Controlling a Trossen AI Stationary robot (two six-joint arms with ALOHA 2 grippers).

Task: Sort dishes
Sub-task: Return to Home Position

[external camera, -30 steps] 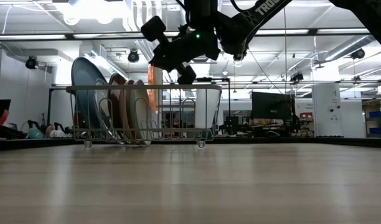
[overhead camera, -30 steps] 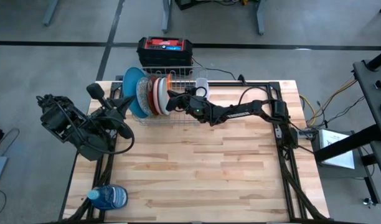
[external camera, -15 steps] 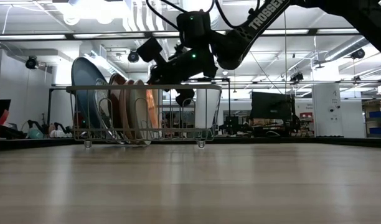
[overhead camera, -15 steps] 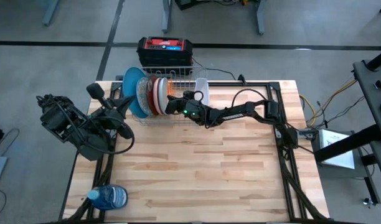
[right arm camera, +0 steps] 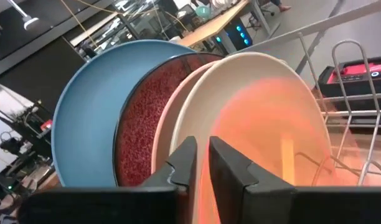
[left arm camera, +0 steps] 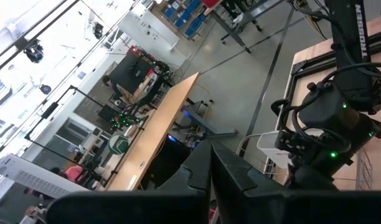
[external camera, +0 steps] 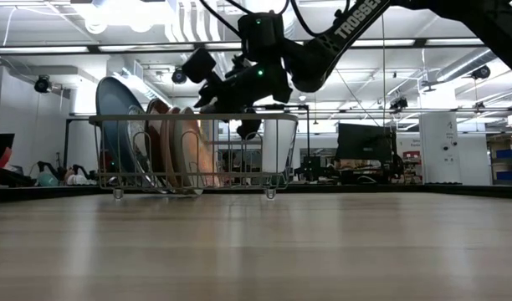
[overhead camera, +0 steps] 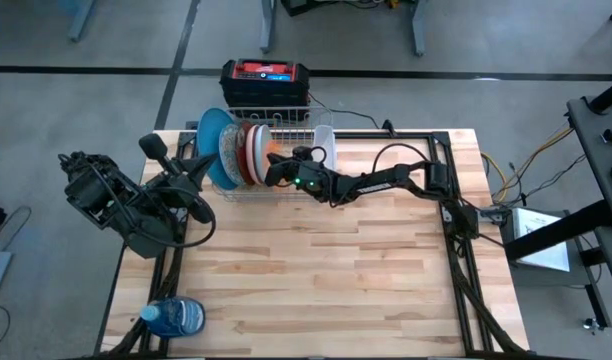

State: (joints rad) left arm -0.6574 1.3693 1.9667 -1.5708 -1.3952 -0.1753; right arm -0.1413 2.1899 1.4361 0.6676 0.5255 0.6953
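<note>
- High view: a wire rack [overhead camera: 286,193] is seen at the upper middle of the frame, on the far part of the tabletop [overhead camera: 316,270], with the dishes stood on edge in a row inside it.
- From picture left to right, the row is made up of the large blue plate [overhead camera: 211,135], the patterned plate [overhead camera: 229,155], the dark red plate, the pink dish [right arm camera: 169,124], the pale plate [right arm camera: 253,68] and the small orange bowl [right arm camera: 265,137].
- The right gripper [overhead camera: 276,165] is placed over the rack, just right of the orange bowl, with its arm stretched in from the frame's right.
- In the right wrist view its fingers [right arm camera: 231,165] are shown a narrow gap apart, and nothing is seen clamped between them; the orange bowl lies directly ahead.
- In the low view the orange bowl is seen tilted inside the rack, beside the pale plate, with the right gripper at the rack's top rim.
- The left gripper [overhead camera: 151,146] is held at the tabletop's left edge, in the left middle of the high view; in the left wrist view its fingers are pressed together on nothing.
- A white container [overhead camera: 324,140] is stood in the rack's right end, and a blue bottle [overhead camera: 176,318] is laid at the tabletop's lower left corner.
</note>
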